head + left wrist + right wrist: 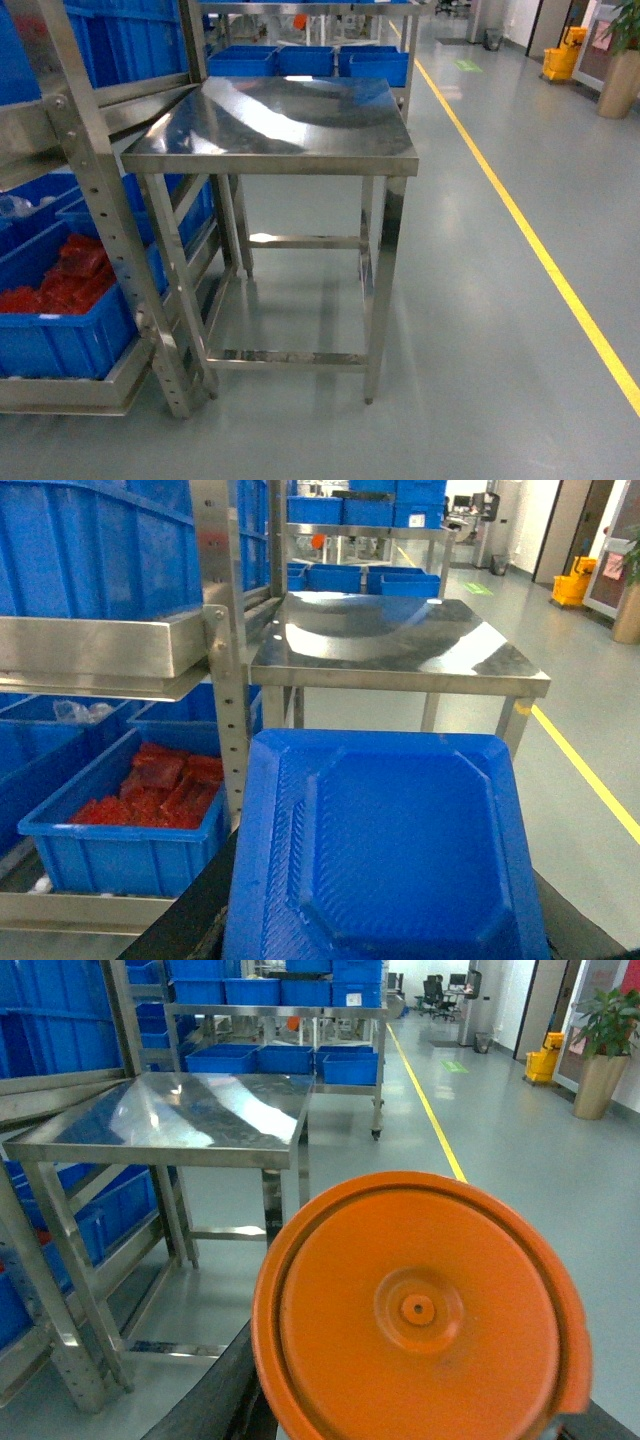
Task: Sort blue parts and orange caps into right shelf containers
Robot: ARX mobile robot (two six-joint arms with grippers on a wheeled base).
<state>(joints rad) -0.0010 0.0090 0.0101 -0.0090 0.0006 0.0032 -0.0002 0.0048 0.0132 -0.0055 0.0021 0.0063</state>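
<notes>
A flat blue part (385, 850) with a raised octagonal middle fills the lower left wrist view. My left gripper is shut on it, and only its dark fingers (190, 925) show at the part's sides. A round orange cap (415, 1310) fills the lower right wrist view, with my right gripper shut on it and a dark finger (215, 1390) beside it. Neither gripper shows in the head view. Bright blue shelf containers (60, 335) sit on the steel rack at the left. The nearest one (125, 830) holds orange-red pieces (160, 785).
A bare steel table (275, 125) stands straight ahead, its corner touching the rack's perforated upright (110, 230). More blue crates (305, 60) sit on a cart behind it. A yellow floor line (540, 250) runs along the right, over open grey floor.
</notes>
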